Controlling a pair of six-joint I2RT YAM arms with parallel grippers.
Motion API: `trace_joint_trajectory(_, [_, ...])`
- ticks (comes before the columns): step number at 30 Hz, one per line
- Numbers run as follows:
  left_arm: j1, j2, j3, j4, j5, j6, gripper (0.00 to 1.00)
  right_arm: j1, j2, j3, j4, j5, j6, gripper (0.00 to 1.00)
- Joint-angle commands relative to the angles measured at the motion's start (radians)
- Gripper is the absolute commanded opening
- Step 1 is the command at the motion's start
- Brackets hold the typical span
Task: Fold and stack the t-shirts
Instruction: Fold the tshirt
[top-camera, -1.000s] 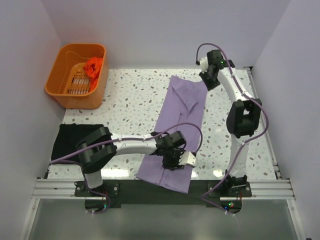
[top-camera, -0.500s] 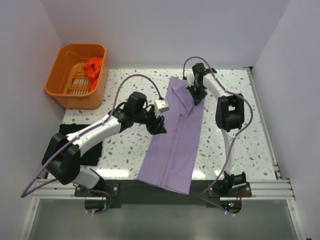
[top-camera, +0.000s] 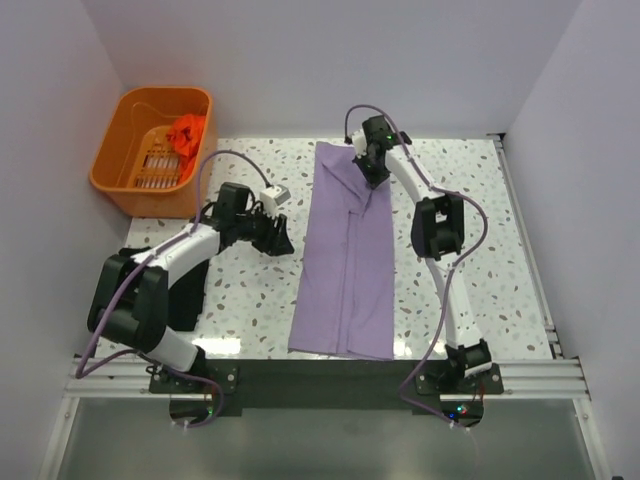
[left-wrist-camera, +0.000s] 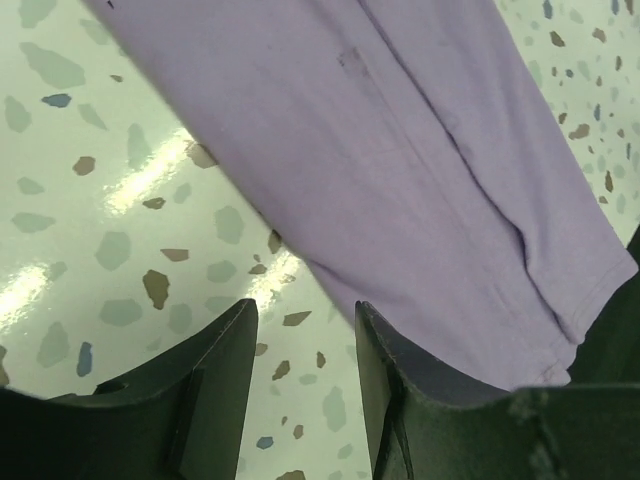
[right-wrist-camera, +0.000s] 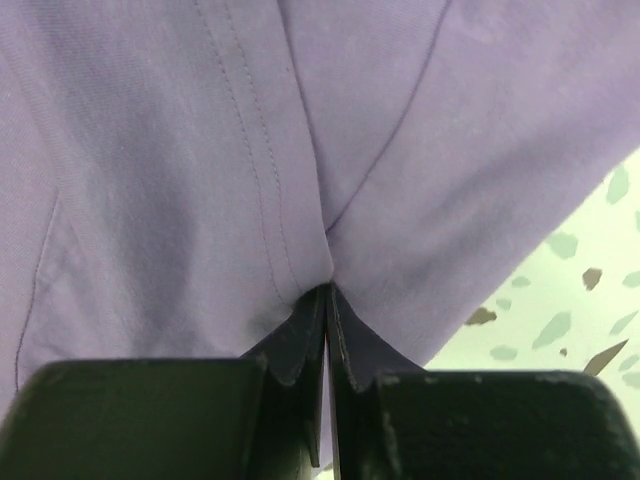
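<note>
The lilac-purple t-shirt (top-camera: 348, 255) lies as a long folded strip down the middle of the table. It also fills about half of the left wrist view (left-wrist-camera: 400, 150) and most of the right wrist view (right-wrist-camera: 200, 150). My right gripper (top-camera: 370, 165) is at the shirt's far end, shut on a pinch of its cloth (right-wrist-camera: 325, 290). My left gripper (top-camera: 282, 240) is open and empty over the bare table just left of the shirt's edge (left-wrist-camera: 305, 330). A black t-shirt (top-camera: 138, 275) lies at the left. An orange-red t-shirt (top-camera: 187, 131) sits in the basket.
An orange plastic basket (top-camera: 110, 172) with slotted sides stands at the far left corner. White walls close in the table at the back and both sides. The terrazzo table top (top-camera: 470, 260) shows to the right of the shirt.
My left gripper has swung from the shirt's near end up and left to the table beside the shirt. My right gripper moved left, and the shirt now lies straighter.
</note>
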Motion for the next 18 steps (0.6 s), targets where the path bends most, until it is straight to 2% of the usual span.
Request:
trace_joint_trajectory(1, [0.008,0.036,0.082,0.018,-0.043,0.023,0.48,0.007,0.026,-0.029,0.190,-0.026,0.029,0.06])
trace_joint_trajectory(5, [0.007,0.145,0.187,0.074,-0.020,0.008,0.47,-0.005,-0.118,-0.126,0.307,-0.026,0.043,0.13])
trace_joint_trajectory(10, [-0.007,0.277,0.314,0.137,-0.005,-0.058,0.45,-0.017,-0.272,-0.181,0.306,-0.025,0.014,0.23])
trace_joint_trajectory(15, [-0.051,0.372,0.414,0.176,-0.040,-0.080,0.43,-0.017,-0.382,-0.299,0.229,-0.097,-0.025,0.24])
trace_joint_trajectory(18, [-0.067,0.435,0.466,0.177,-0.069,-0.098,0.43,-0.017,-0.389,-0.357,0.166,-0.158,-0.034,0.18])
